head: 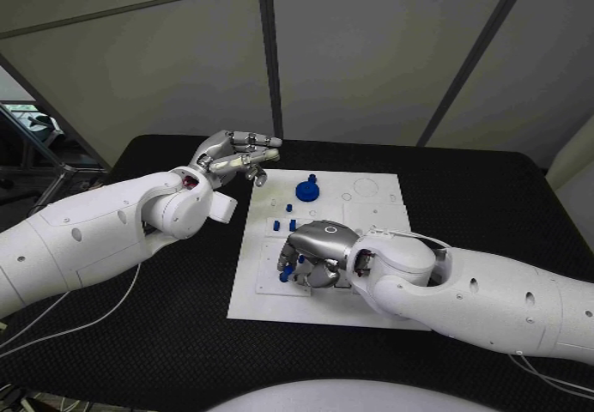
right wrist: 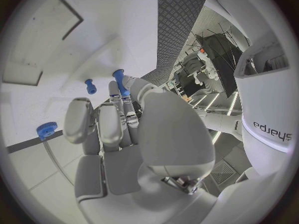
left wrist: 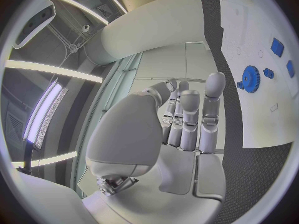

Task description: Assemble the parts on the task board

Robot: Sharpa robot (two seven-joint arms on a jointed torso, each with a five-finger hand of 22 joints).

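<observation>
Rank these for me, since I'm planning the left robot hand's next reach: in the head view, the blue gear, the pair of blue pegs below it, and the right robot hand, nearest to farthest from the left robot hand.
1. Blue gear, just right of the left robot hand, at the board's top.
2. Blue pegs, mid-board.
3. Right robot hand, over the lower part of the board.

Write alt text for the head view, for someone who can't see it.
The robot's right hand is curled above a white task board on a black table, over small blue parts. Its left hand hovers empty beside the board's far left corner, near a blue gear.
</observation>
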